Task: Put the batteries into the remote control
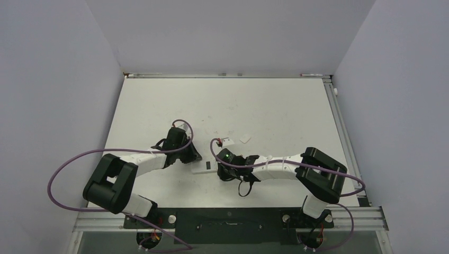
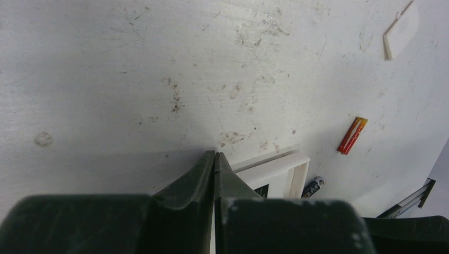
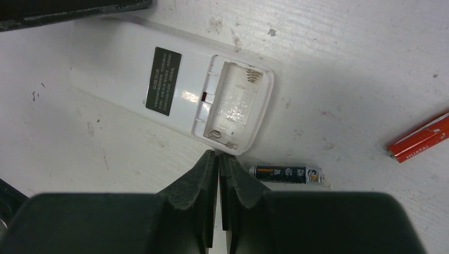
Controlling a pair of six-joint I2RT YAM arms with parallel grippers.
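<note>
Remote control [image 3: 186,79] back up, dark battery [image 3: 286,173] just beside

Scuffed white table [image 1: 275,106], plain grey walls [image 1: 53,79]

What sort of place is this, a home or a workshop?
Probably a lab robot test bench: scuffed white table boxed in by plain walls, left arm and right arm bolted at its near edge.
</note>
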